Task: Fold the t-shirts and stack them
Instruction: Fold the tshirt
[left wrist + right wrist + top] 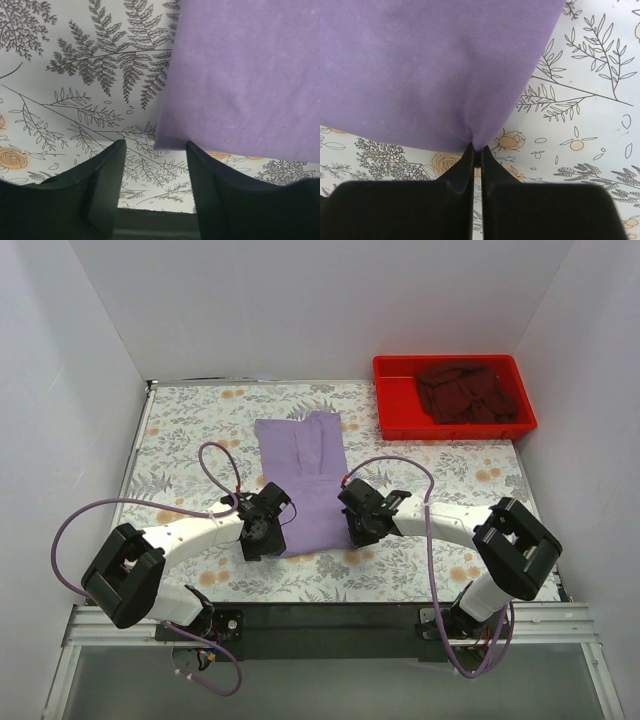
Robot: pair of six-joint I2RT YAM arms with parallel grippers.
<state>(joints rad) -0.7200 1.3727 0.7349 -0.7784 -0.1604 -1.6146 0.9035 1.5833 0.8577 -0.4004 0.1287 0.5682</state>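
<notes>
The lavender t-shirt (303,485), near hem
Your right gripper (476,149) pinches it shut; your left gripper (155,145) gapes at the corner, empty.

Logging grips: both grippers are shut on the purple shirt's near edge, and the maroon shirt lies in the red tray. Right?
Only the right gripper is shut on the purple shirt at its near edge; the left wrist view shows the left gripper open beside its corner. Rest holds.
</notes>
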